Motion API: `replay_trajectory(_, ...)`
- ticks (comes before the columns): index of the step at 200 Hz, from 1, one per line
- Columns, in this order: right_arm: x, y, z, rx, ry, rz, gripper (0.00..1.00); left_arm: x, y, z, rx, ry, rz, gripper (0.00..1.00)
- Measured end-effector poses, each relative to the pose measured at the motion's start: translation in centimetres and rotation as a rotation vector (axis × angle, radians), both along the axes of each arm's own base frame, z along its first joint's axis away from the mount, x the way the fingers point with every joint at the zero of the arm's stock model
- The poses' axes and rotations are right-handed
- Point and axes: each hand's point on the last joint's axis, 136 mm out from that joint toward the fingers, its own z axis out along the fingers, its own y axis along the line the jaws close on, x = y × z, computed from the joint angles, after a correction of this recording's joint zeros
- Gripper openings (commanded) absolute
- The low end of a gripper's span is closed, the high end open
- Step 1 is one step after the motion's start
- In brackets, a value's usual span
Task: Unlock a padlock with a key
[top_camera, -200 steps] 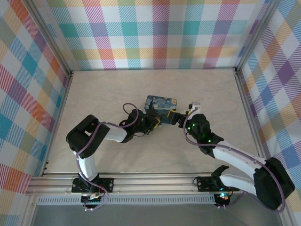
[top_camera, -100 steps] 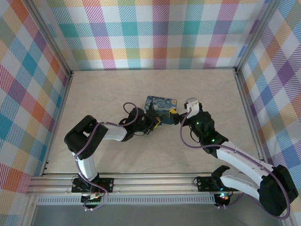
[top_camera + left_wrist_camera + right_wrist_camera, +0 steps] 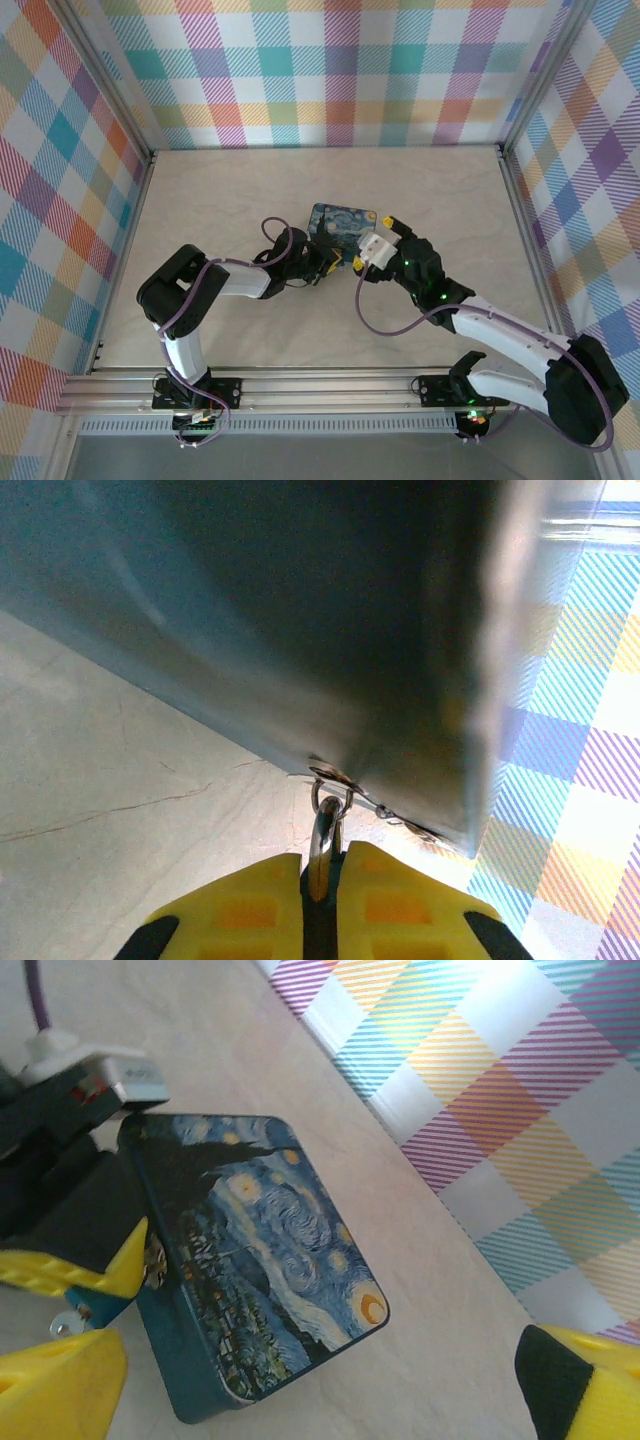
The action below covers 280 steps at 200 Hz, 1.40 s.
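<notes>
Over the last second the right gripper has rolled at the wrist. It was pointing low at the tin's right end; now it sits at that end with its white camera block turned up and its jaws spread wide, nothing between them. The left gripper has barely stirred at the tin's near side. From its own camera it is pinched tight on a thin silvery loop. A smaller ring hangs through the loop, hard against the tin's wall. I cannot tell whether the loop is shackle or key ring. From the right wrist, a small blue bit with a silver tab shows under the left finger at the middle of the tin's near side. I take it for the padlock. I can pick out no key. My reading: the right arm is re-aiming with nothing in hand, and the unlocking is still to do. The tin is glossy painted metal with rounded corners, a swirly night-sky lid and plain dark teal sides. The loop is bright thin wire. The finger pads are blocky yellow plastic. The table around the tin is pale and matte, with hairline veins.
</notes>
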Motion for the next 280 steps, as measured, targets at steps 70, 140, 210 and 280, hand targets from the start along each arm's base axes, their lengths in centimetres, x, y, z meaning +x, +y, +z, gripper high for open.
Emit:
replay_trajectory(70,-1.9,1.9,-4.3,-0.186,0.005,0.131,1.00,-0.1,-0.1,-0.1,-0.004,0.023,0.009,0.00)
replay_trajectory(140,-3.2,4.0,-8.8,-0.287,0.056,0.203,0.89,-0.2,-0.3,0.0,-0.007,0.027,0.007,0.00)
replay_trajectory(210,-2.9,4.3,-11.0,-0.288,0.130,0.176,0.68,-0.3,-0.5,0.1,-0.008,0.028,0.003,0.00)
replay_trajectory(280,-2.1,4.5,-11.3,-0.272,0.129,0.140,0.45,-0.3,-0.5,0.1,-0.008,0.028,0.002,0.00)
